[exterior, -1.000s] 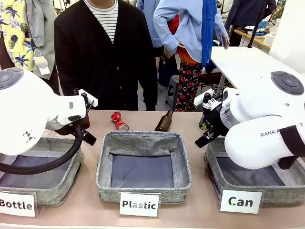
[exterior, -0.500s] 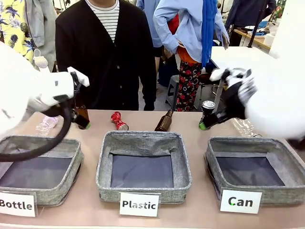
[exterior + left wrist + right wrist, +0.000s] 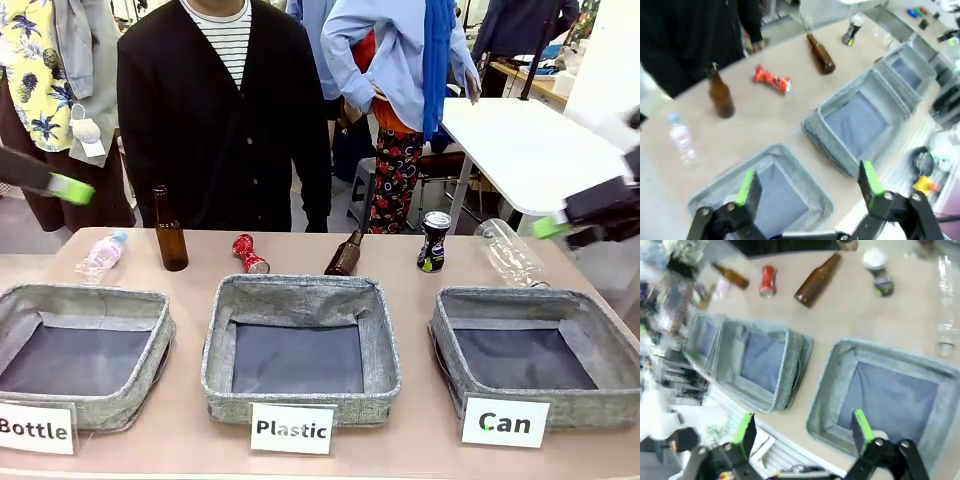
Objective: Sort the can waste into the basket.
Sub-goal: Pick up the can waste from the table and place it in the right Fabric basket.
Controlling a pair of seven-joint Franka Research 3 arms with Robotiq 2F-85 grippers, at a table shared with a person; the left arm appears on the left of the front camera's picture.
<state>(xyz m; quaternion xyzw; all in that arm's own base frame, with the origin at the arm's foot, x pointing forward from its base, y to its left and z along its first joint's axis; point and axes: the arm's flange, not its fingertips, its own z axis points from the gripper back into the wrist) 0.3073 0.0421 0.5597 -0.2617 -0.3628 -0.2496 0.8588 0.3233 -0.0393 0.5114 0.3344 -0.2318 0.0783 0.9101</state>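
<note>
We found the basket point(image 3: 520, 297) open from above. On the far table point(image 3: 295, 260), the silver and dark can point(image 3: 434, 242) stood free between a lying brown bottle point(image 3: 345, 255) on its left and a clear plastic bottle point(image 3: 508, 254) on its right; the red can point(image 3: 249, 253) lay with bare table around it.

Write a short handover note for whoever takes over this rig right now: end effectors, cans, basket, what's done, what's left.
Left end effector: open, holding nothing, raised at the left.
Right end effector: open, holding nothing, raised at the right.
Red can: lying on the table beyond the Plastic bin.
Silver and dark can: upright, beyond the Can basket.
Done: nothing; no can is in the basket.
Left: put both cans in the Can basket.
</note>
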